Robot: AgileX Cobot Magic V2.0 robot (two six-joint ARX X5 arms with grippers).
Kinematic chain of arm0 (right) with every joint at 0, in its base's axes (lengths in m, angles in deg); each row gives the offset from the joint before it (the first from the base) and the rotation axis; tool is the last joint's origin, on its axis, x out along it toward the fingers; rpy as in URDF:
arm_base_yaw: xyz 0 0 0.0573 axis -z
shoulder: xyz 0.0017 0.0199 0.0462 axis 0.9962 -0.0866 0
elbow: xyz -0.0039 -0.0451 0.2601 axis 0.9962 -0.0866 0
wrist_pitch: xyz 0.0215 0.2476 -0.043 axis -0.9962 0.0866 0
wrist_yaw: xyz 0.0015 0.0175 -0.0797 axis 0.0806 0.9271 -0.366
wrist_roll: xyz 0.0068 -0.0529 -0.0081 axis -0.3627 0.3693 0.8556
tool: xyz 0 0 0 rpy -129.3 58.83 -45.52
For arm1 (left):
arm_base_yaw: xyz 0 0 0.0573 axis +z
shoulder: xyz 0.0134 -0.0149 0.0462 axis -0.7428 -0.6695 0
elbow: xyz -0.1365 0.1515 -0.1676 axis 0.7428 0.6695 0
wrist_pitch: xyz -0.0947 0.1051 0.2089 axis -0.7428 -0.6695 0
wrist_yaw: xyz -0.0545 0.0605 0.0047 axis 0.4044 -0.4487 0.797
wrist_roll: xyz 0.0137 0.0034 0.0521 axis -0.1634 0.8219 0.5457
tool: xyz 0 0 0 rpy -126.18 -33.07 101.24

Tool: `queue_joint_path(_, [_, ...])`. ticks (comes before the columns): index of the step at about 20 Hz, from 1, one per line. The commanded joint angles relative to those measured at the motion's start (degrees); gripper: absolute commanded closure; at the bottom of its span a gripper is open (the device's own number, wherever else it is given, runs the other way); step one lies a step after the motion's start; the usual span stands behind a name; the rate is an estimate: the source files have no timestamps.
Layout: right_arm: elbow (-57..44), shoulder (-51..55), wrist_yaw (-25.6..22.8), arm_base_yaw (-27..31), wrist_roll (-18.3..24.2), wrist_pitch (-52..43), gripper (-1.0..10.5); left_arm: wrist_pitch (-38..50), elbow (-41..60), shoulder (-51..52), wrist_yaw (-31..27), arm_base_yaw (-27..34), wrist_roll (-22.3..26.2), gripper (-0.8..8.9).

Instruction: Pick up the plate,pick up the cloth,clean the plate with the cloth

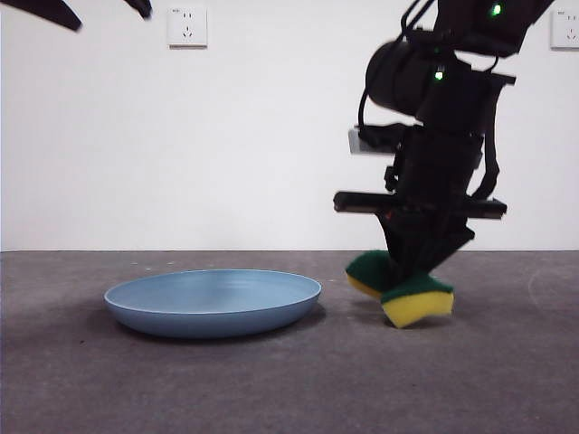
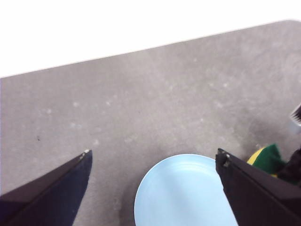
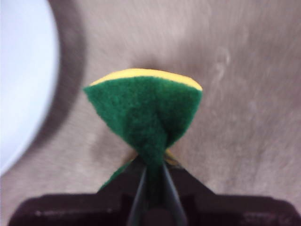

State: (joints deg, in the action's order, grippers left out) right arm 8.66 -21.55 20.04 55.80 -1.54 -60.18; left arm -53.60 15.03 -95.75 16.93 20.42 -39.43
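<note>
Front view: light-blue plate [image 1: 213, 302] lying flat on the grey table [image 1: 289, 389], left of centre. Right gripper [image 1: 418, 271] down from the upper right, jaws pinched on the waist of the cloth [image 1: 403, 289], a yellow sponge with green scouring face. Sponge squeezed at the middle, both ends flared out, tilted, held just above the table and just beside the plate's right rim, not touching it. Black arm tips visible at the top left corner only. Two wall sockets [image 1: 187, 26] on the white wall behind.

Left wrist view: left gripper [image 2: 155, 162] high above the table, jaws spread wide, holding nothing. Plate [image 2: 181, 193] seen between the jaws, below. Green and yellow of the cloth [image 2: 267, 159] near the plate's edge.

Right wrist view: right gripper [image 3: 153, 174] jaws pressed together on the cloth [image 3: 146, 110], green face uppermost, yellow edge beyond. Plate [image 3: 21, 80] rim at one side, apart from the sponge.
</note>
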Motion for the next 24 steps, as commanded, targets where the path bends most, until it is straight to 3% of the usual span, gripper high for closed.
queue_joint_path(1, [-0.5,-0.6,0.1,0.0,-1.3,0.3,8.3,-1.2,-0.1,1.6,-0.4,-0.2,0.5,3.73])
queue_joint_path(4, [-0.5,-0.6,0.0,0.0,-1.2,0.7,5.2,-1.4,-0.1,1.8,-0.5,-0.2,0.5,3.73])
queue_joint_path(5, [-0.5,-0.6,0.0,0.0,-1.3,1.0,4.7,-1.3,-0.1,1.8,-0.5,-0.2,0.5,3.73])
queue_joint_path(13, [-0.3,3.0,-0.4,0.0,-1.3,1.6,4.7,-2.9,-0.1,1.8,-0.5,-0.2,0.5,3.73])
queue_joint_path(17, [-0.3,8.1,-6.9,0.5,-1.2,3.6,4.8,-5.8,-0.1,1.8,-0.5,-0.2,0.4,3.73])
queue_joint_path(19, [-0.3,9.6,-7.5,1.0,-1.0,5.4,4.8,-7.6,-0.1,1.8,-0.3,-0.2,0.3,3.73])
queue_joint_path(21, [-0.3,9.9,-3.8,1.3,-0.5,5.9,4.8,-8.9,-0.1,1.8,-0.1,-0.2,-0.5,3.73])
queue_joint_path(24, [-0.3,9.9,6.5,1.2,-0.4,5.7,4.8,-9.6,-0.1,1.8,1.0,-0.2,-1.3,3.75])
